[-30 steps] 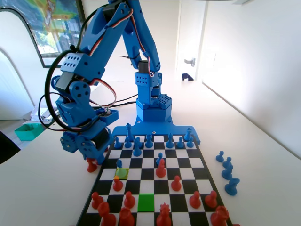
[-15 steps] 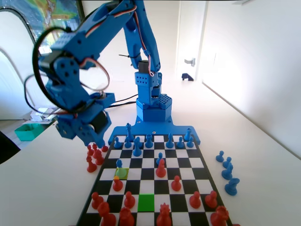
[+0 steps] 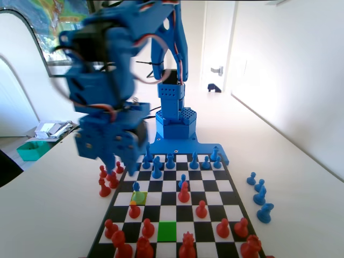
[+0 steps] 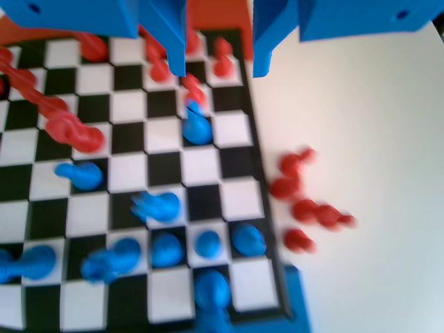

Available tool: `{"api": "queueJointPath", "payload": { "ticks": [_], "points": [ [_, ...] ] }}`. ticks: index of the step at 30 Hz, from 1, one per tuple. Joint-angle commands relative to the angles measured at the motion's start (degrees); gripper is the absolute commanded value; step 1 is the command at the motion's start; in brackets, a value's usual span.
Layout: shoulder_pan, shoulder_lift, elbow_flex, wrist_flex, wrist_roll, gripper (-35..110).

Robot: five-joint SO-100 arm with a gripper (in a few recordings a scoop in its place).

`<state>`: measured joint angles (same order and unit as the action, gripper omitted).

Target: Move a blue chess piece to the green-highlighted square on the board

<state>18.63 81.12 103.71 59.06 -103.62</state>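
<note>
- Gripper [image 4: 218, 66] hangs from top centre of wrist view, jaws spread, nothing between them; in fixed view it blurs at left centre above the board [image 3: 231, 188] edge.
- Blue chess piece [image 3: 136, 186] stands at left of fixed view, on an olive square; in wrist view it sits upper centre, below the jaws.
- Green-highlighted square [image 3: 167, 231] lies bottom centre, bare.
- Pawn looks light, rigid, smooth plastic; likely slips and tips easily, so best pinched at the neck under the head.
</note>
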Motion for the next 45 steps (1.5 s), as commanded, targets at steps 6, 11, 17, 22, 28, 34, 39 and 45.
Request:
{"api": "queueJointPath", "payload": {
  "ticks": [6, 11, 17, 22, 28, 34, 39, 45],
  "points": [
    [-3.52, 5.89, 6.86, -7.56, -0.26, 12],
    [-2.46, 4.39, 9.93, -11.43, -1.85, 12],
    [-1.14, 2.37, 9.58, -12.66, -2.72, 12],
    [-0.09, 0.18, 8.44, -13.36, -3.34, 13],
    [0.44, -2.99, 8.35, -16.44, -3.69, 13],
    [0.09, -4.75, 8.96, -18.98, -3.69, 12],
    [-0.09, -5.19, 10.11, -21.27, -4.04, 11],
    [-0.26, -5.27, 10.81, -22.06, -4.39, 9]
  ]
}}
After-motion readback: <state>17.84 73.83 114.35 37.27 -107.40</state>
